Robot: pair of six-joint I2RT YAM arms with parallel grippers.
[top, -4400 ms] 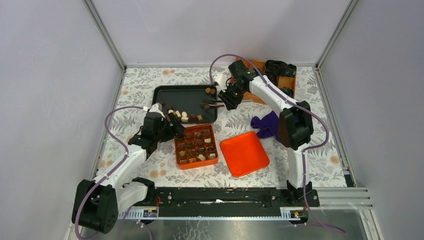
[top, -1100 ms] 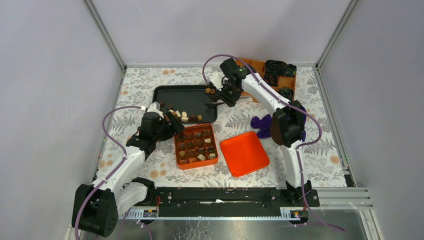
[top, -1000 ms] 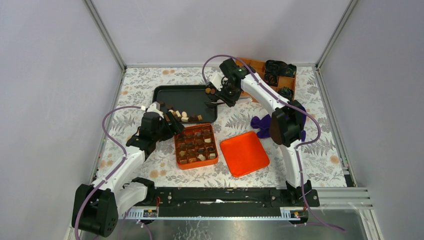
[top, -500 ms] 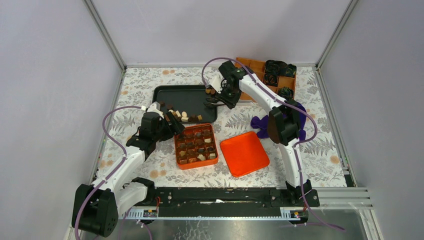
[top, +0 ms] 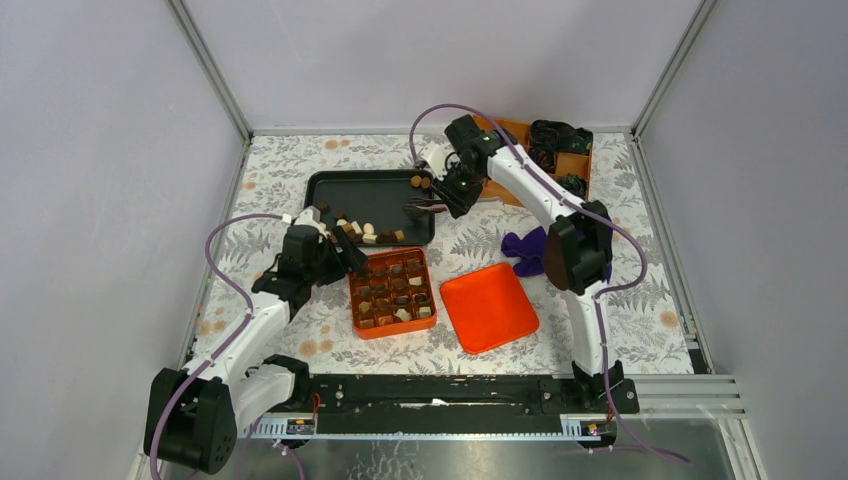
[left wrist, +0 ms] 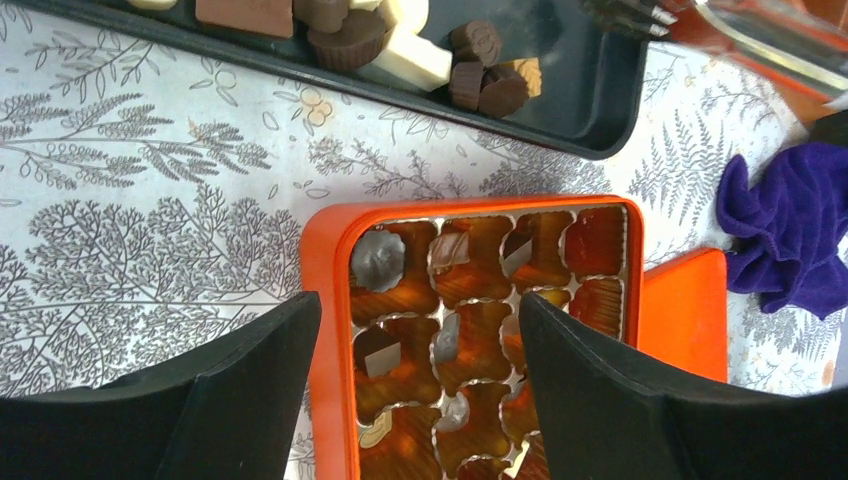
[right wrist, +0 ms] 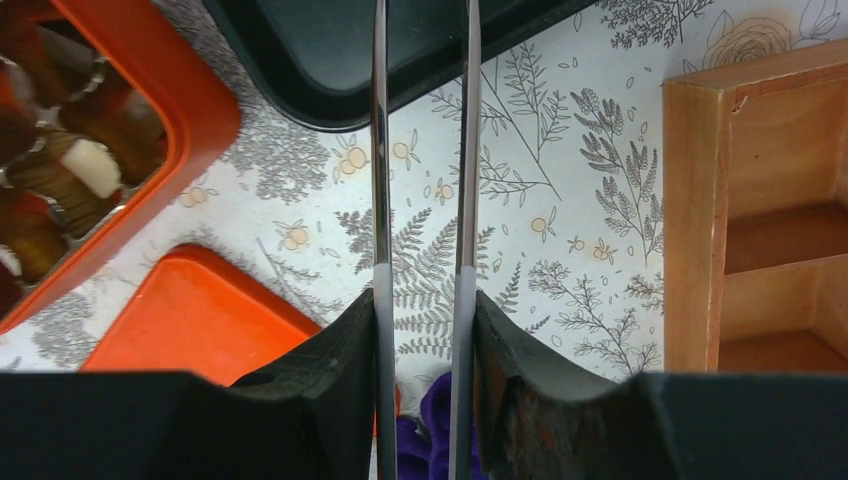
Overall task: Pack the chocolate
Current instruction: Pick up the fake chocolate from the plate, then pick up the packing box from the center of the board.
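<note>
While the top cam is looking down, the right gripper (top: 443,196) is clamping a pair of thin metal tongs (top: 422,207), their tips reaching over the 3 o'clock end of the shallow black plastic tray (top: 365,190). That is prob. because the pieces are too small for its own fingers. The chocolate (top: 367,231), i.e. small dark, tan & cream-white cubes and rounds, is lying mostly along the tray's 6 o'clock edge, w/ two brown rounds at approx 2 o'clock. More is sitting in the cells of the square orange compartment box (top: 355,305), just at the tray's 6 o'clock. The flat orange lid (top: 488,307) is lying at the box's 3 o'clock, off so the cells are reachable.

Left wrist cam: the left gripper (left wrist: 419,298) is standing spread wide, straddling the box's corner and pinching nothing. Some cells are holding pieces, others are showing bare orange, so packing is looking only partly done.

Right wrist cam: the fingers are pressing both tong blades, a gap showing btwn them w/ nothing in it. The tips are running out of view at 12 o'clock.
</note>
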